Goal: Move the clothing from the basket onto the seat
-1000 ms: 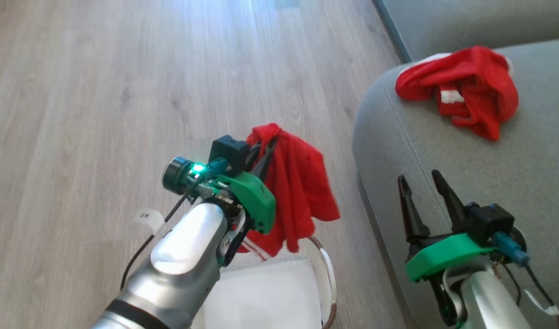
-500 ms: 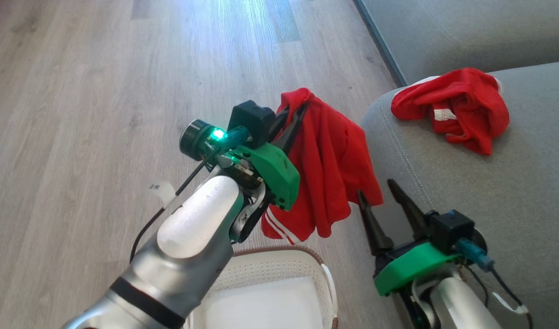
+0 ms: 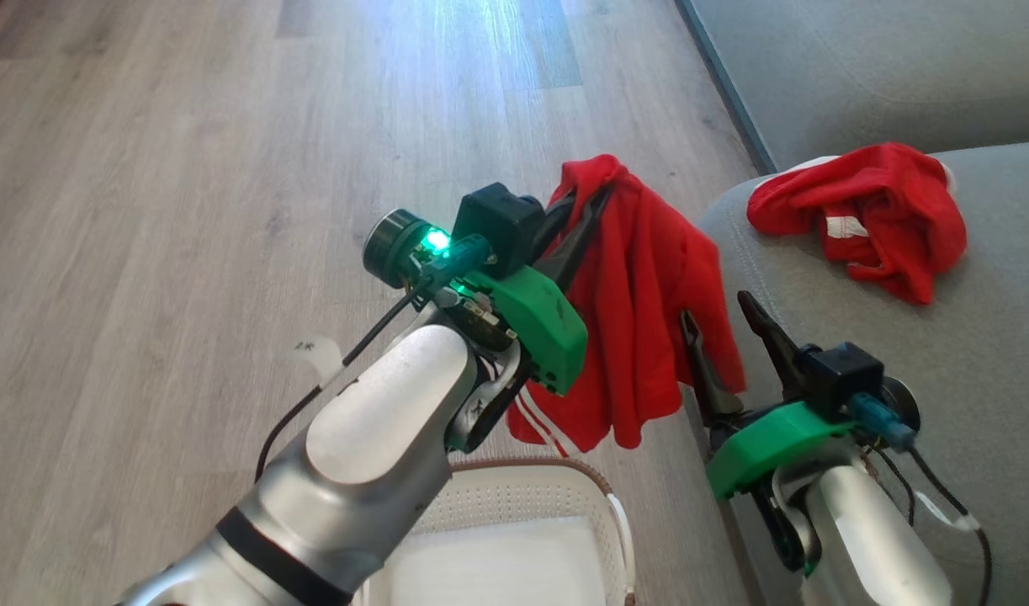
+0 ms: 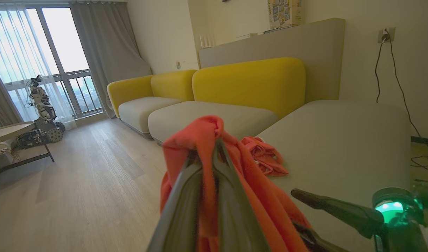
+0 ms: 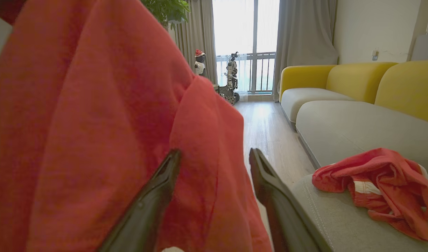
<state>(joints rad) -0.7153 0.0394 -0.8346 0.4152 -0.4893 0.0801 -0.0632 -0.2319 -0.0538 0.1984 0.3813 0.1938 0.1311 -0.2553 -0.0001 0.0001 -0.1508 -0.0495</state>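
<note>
While my left gripper is raised over the floor, its two dark fingers are pressed together on a fold of the held garment. This is a bright red piece with white stripes near its lower hem. The cloth drapes from the fingertips and hangs free, between the basket below and the rounded edge of the seat to the right. In the head view its hem hangs just above the basket's far brown rim. The basket's white perforated wall shows at the bottom edge of that view.

My right gripper stands with its fingers spread wide and pinches nothing. It points up along the seat's edge, just beside the hanging cloth. In the right wrist view the held garment covers the left half of the frame. Whether the cloth touches my right fingers I cannot tell.

A second garment, also red with a white panel, lies crumpled on the grey-green seat near its corner. It is well apart from both grippers.
</note>
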